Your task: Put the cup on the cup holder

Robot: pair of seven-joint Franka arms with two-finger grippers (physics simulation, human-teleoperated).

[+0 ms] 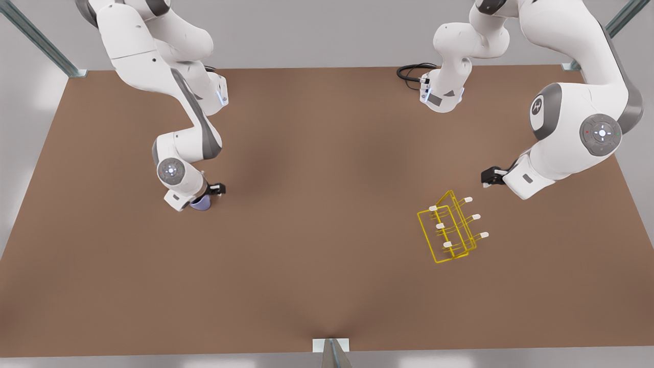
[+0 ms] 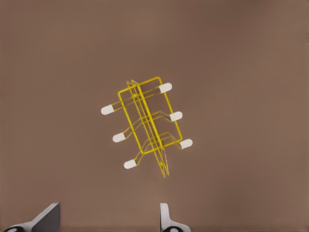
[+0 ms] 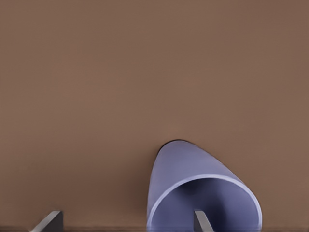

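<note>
Straddling the pale lavender tapered plastic cup [image 3: 203,193] at the front view's left, right end effector [image 1: 208,197] has one finger inside its rim, fingers spread, while left end effector [image 1: 489,177], open, waits beside the yellow wire cup holder [image 1: 449,227].

One cup [image 1: 201,204], one cup holder [image 1: 449,228] with six prongs, two arms.

brown table [image 1: 327,286] carries yellow cup holder [image 1: 449,230].
</note>
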